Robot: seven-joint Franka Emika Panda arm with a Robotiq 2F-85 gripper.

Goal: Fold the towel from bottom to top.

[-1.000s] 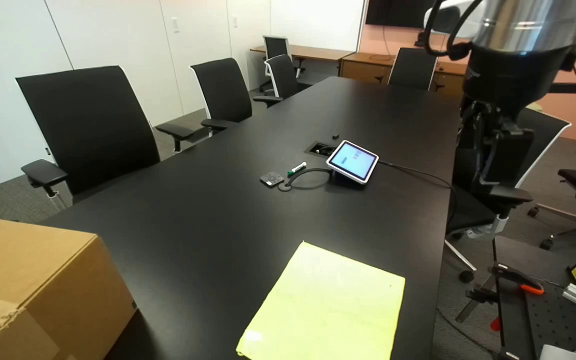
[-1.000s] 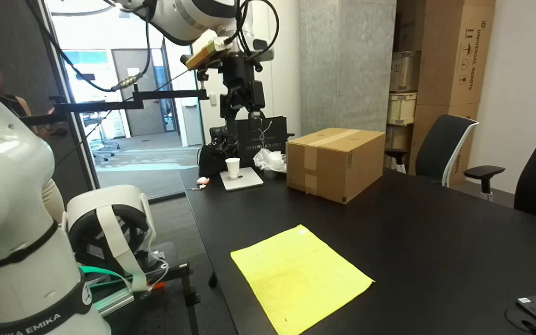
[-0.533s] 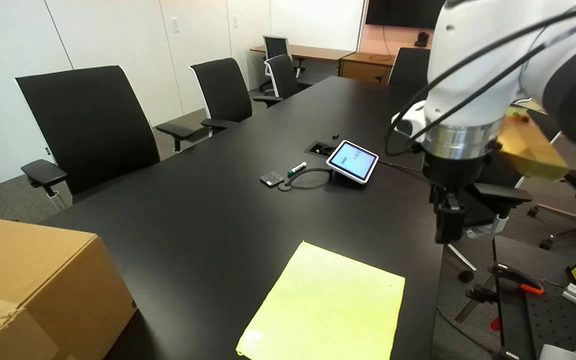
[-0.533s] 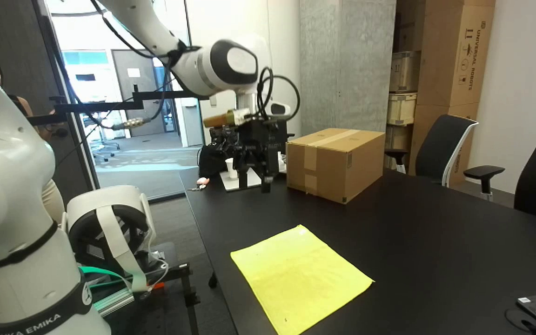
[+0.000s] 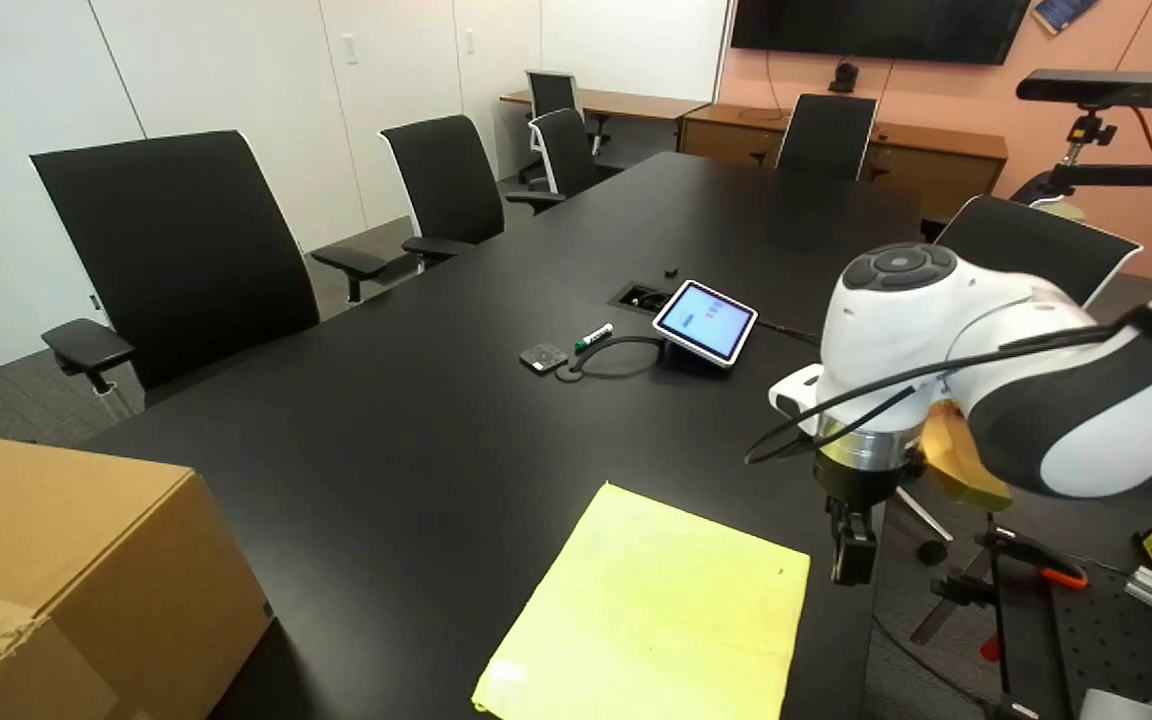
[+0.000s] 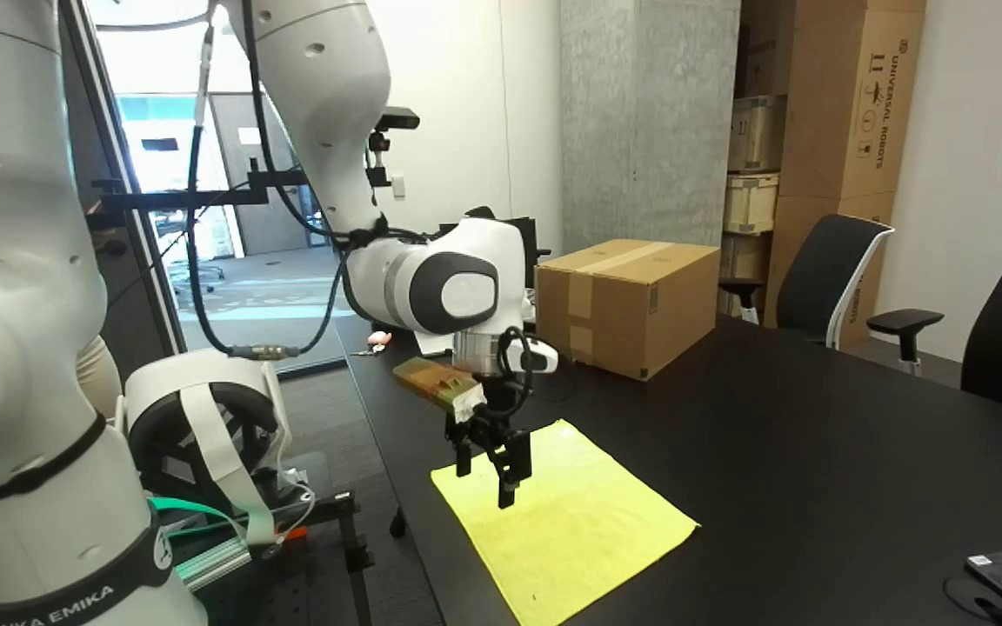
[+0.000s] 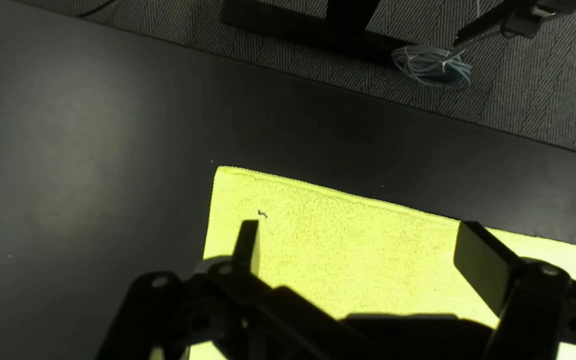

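Gripper (image 7: pixel 356 232), jaws spread, newly lowered toward the flat yellow towel (image 6: pixel 575 530) near the robot-side edge of the worktop (image 6: pixel 814 487); your fold's first pinch probably comes next.

Towel (image 7: pixel 348 255): rough, matt cloth
Tabletop (image 7: pixel 78 130): smooth, faintly glossy
Cardboard box (image 6: pixel 618 304): matt paperboard
Arm shell (image 5: pixel 881 330): smooth, probably plastic
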